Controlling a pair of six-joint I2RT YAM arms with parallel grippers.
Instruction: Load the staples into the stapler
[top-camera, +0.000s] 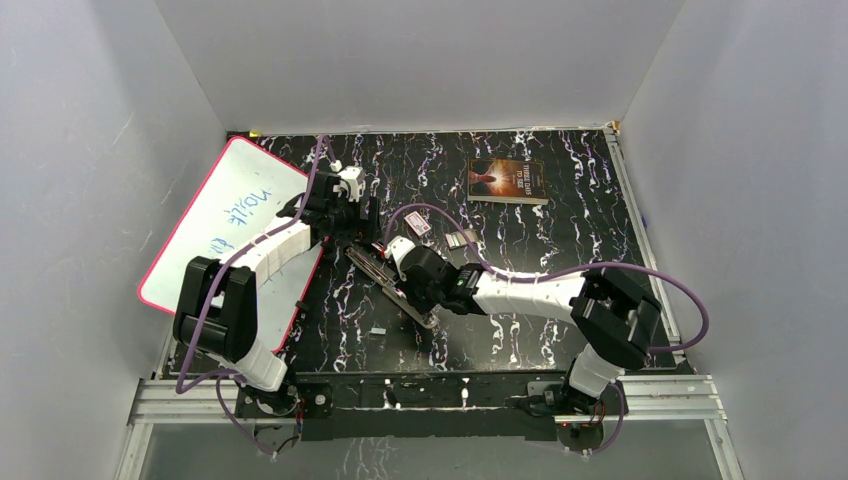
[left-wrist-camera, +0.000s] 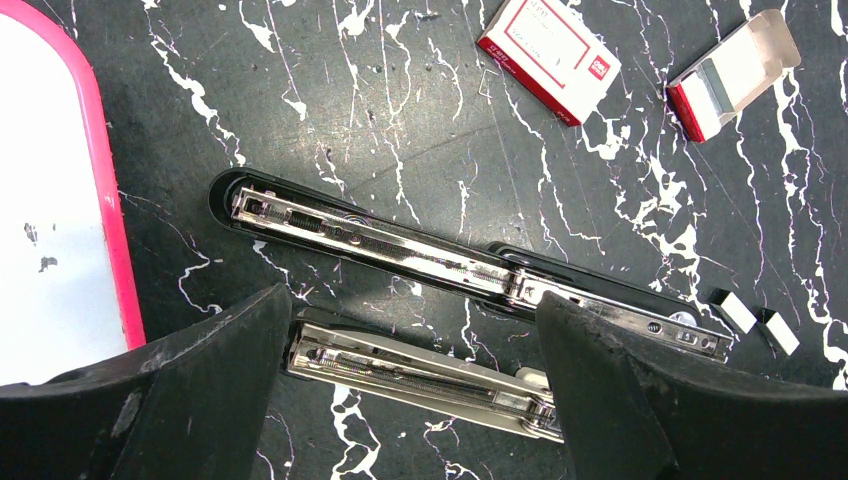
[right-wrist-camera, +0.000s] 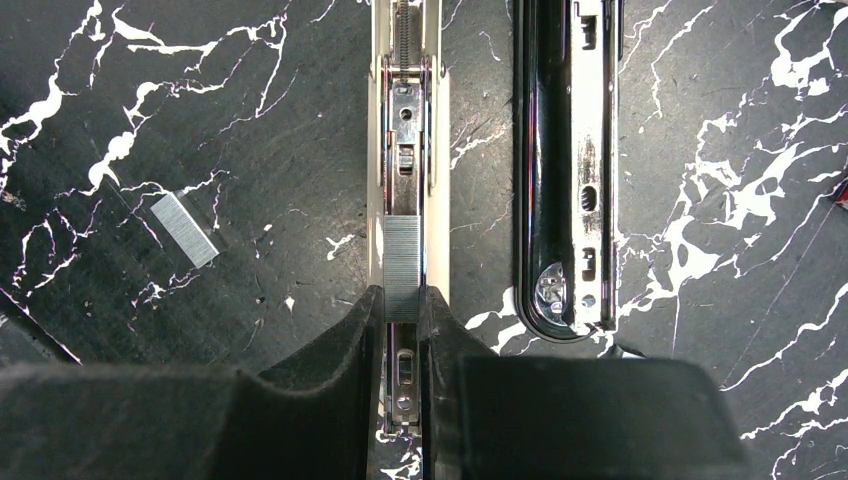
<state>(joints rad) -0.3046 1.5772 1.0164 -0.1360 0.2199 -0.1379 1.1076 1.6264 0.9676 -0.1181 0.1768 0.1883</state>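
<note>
Table (top-camera: 520, 345): black with white veining, arm bases at the near edge.
Loose staples (right-wrist-camera: 185, 230): short silvery strip flat on the table, on the near-edge side of the stapler, apart from it and untouched.
Right tool (right-wrist-camera: 402, 300): almost closed, fingers (right-wrist-camera: 340, 370) pinching a strip by its two long sides.
Held staples (right-wrist-camera: 402, 265): ribbed silver strip lined up lengthwise over the stapler's open channel, near end between the fingertips.
Stapler (top-camera: 390, 285): opened out flat around the table's middle, lying on a slant, with the silver channel and the black, chrome-lined part side by side.
Left tool (left-wrist-camera: 415, 350): spread wide above the stapler's far end, a silver stapler part running between the two fingers (left-wrist-camera: 200, 390); touching or not, cannot tell.
Closed box (left-wrist-camera: 548, 45): red and white, beyond the stapler toward the far edge.
Open box (left-wrist-camera: 735, 70): red, flap up, just beside the closed one.
Whiteboard (top-camera: 225, 215): pink-rimmed, handwritten, along the left edge toward the far-left corner.
Book (top-camera: 508, 181): flat near the far edge, right of its middle.
</note>
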